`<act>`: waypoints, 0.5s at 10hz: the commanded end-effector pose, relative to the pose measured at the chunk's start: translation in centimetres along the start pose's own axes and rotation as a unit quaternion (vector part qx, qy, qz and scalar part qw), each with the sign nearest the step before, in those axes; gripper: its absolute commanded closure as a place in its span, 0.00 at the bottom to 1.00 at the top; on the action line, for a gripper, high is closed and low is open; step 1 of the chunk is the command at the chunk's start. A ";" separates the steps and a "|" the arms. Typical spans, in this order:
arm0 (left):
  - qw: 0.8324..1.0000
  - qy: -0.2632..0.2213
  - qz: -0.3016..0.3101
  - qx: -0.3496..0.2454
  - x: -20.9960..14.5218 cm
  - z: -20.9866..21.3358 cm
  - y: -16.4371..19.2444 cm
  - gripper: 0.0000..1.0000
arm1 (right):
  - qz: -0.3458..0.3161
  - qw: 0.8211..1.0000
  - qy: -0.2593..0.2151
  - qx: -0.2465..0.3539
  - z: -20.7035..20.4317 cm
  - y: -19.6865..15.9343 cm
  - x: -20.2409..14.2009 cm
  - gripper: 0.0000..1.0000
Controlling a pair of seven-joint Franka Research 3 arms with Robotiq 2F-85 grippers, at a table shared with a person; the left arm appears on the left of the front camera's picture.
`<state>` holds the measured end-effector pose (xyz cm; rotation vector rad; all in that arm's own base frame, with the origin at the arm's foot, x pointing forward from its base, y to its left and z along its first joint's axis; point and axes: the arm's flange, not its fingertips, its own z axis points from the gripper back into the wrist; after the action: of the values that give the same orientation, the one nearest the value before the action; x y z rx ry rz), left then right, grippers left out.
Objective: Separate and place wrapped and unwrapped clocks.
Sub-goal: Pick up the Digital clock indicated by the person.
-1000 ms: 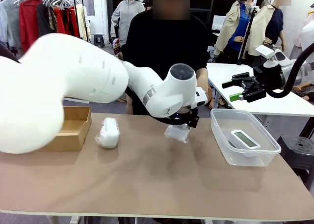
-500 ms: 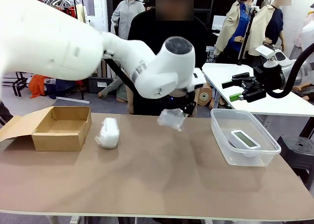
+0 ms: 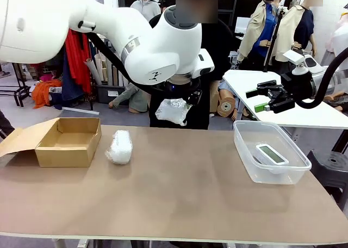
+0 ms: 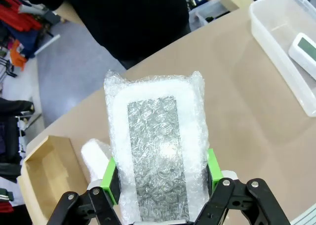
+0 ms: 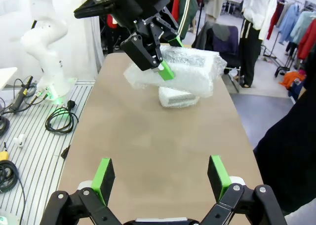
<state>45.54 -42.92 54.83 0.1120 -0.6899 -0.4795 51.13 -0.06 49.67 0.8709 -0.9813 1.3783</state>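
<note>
Left claw point(image 3: 175, 102) lifts a wrapped clock clear of the brown bench point(image 3: 174, 193).

The left claw's green pads point(image 4: 109, 178) pinch the white bubble-wrap bundle point(image 3: 171, 111) by its long sides, in the air at 12 o'clock over the bench's far edge, in front of a person in a black top point(image 3: 209, 47) (in the left wrist view a white frame and grey screen show through the wrap). A second white bubble-wrap bundle point(image 3: 120, 146) lies on the bench toward 9 o'clock, just beside an open brown cardboard box point(image 3: 70, 144) at its own 9 o'clock. At 3 o'clock, a clear plastic tub point(image 3: 244, 150) holds the bare white rounded-rectangle digital clock point(image 3: 271, 154). The right claw point(image 3: 266, 101) hangs at 2 o'clock, spread wide, gripping nothing.
</note>
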 end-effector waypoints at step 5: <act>1.000 0.000 0.000 0.000 0.0 0.0 0.0 1.00 | 0.002 1.000 -0.001 0.000 0.1 0.0 0.2 0.00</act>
<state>45.70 -43.06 54.41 0.1222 -0.6890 -0.4900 51.13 -0.06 49.67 0.8709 -0.9813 1.3783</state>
